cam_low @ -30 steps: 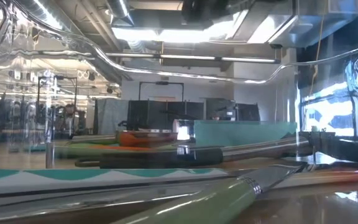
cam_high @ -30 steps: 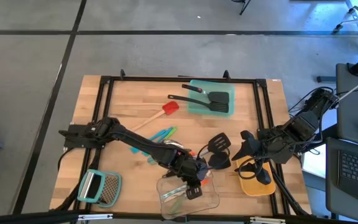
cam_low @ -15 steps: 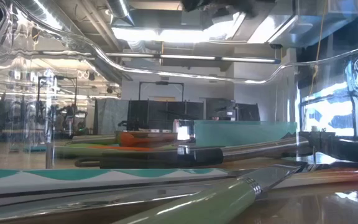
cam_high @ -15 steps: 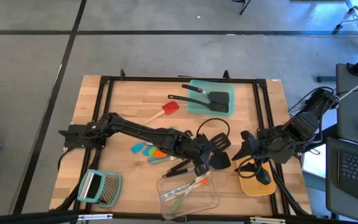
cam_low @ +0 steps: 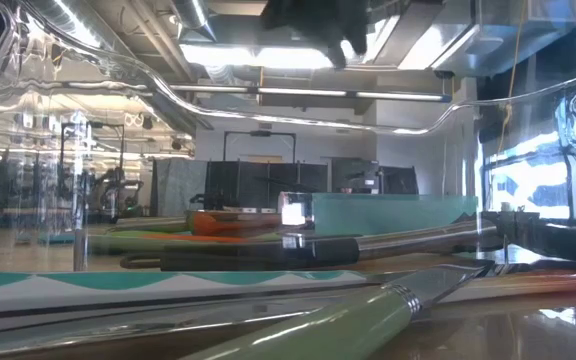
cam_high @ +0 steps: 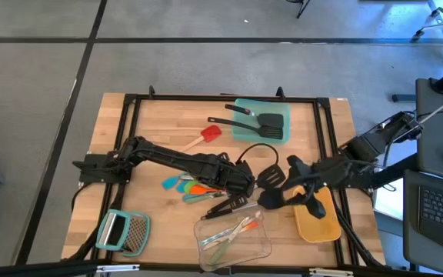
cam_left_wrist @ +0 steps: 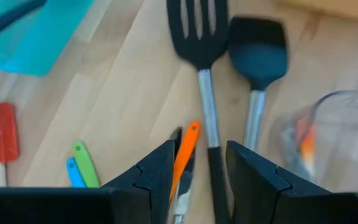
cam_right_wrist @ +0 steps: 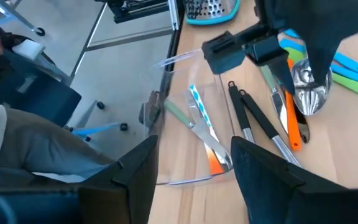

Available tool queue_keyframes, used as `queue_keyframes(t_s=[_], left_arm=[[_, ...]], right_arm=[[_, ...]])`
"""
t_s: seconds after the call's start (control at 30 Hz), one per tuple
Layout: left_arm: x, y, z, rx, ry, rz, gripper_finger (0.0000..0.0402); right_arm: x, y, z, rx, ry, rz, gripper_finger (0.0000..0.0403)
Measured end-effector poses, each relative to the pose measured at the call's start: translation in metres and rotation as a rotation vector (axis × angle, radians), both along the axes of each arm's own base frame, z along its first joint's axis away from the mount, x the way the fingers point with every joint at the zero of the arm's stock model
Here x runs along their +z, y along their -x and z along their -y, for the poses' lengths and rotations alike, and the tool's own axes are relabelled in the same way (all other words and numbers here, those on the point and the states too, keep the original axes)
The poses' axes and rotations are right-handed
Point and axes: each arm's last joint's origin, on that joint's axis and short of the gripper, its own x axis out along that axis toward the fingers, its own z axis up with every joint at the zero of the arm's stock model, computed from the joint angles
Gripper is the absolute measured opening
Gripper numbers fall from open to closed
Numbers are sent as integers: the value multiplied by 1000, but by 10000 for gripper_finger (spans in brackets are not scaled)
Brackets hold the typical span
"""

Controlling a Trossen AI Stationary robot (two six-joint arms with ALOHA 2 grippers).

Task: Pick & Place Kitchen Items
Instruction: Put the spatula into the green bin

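Tabletop [cam_high: 114, 146] ctr: L claw [cam_high: 246, 183] part-open, empty, over two black spatulas [cam_left_wrist: 199, 37] w/ steel handles by clear container [cam_high: 233, 238]; R claw [cam_high: 292, 165] open, empty, just beside spatula heads, near yellow container [cam_high: 319, 221].

Overhead camera straight down, low one level at tabletop, left wrist camera close on the two black spatulas, right on the clear container [cam_right_wrist: 191, 134].
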Motion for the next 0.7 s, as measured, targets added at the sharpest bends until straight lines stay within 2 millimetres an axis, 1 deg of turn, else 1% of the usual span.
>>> queue_keyframes(t_s=[0.07,0.17,0.27,0.33,0.43,0.53,0.7], left_arm=[[-5,2,-1,-1,-5,-19,140],[-7,8,-3,-5,0,-7,132],[-11,15,-4,-12,28,43,119],[-12,22,-6,-5,50,108,110],[-17,39,-14,20,82,203,102],[-28,60,-27,56,126,263,100],[-39,98,-49,115,168,366,100]], right_arm=[[-6,-6,4,7,-17,4,203],[-16,-13,9,-3,-34,-1,203],[-22,-20,14,-19,-52,17,203],[-25,-22,17,-35,-53,17,203],[-25,-26,24,-57,-44,31,203],[-23,-31,34,-75,-45,55,203],[-17,-42,58,-91,-75,130,203]])
